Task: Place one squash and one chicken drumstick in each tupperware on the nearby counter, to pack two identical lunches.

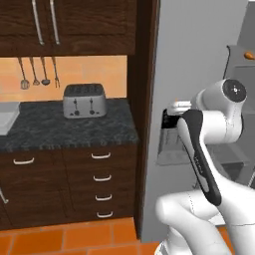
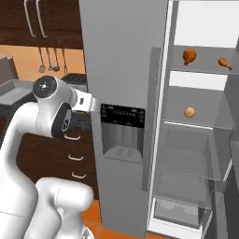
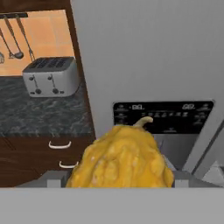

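A knobbly yellow squash (image 3: 120, 157) sits between my fingers in the hand view, and my gripper (image 3: 118, 180) is shut on it in front of the grey fridge door. Inside the open fridge, two orange-brown chicken drumsticks (image 2: 189, 56) (image 2: 224, 62) lie on the top shelf. A smooth tan squash (image 2: 189, 112) rests on the shelf below. The dark marbled counter (image 1: 74, 127) lies to the left. At its left edge is a pale grey rectangular tray (image 1: 7, 118), seemingly one tupperware.
A silver toaster (image 1: 83, 99) stands on the counter near the fridge. Utensils hang on the orange wall (image 1: 35, 72). The fridge door with its dispenser panel (image 2: 122, 133) is close ahead of the hand. Dark drawers with silver handles (image 1: 102, 177) are under the counter.
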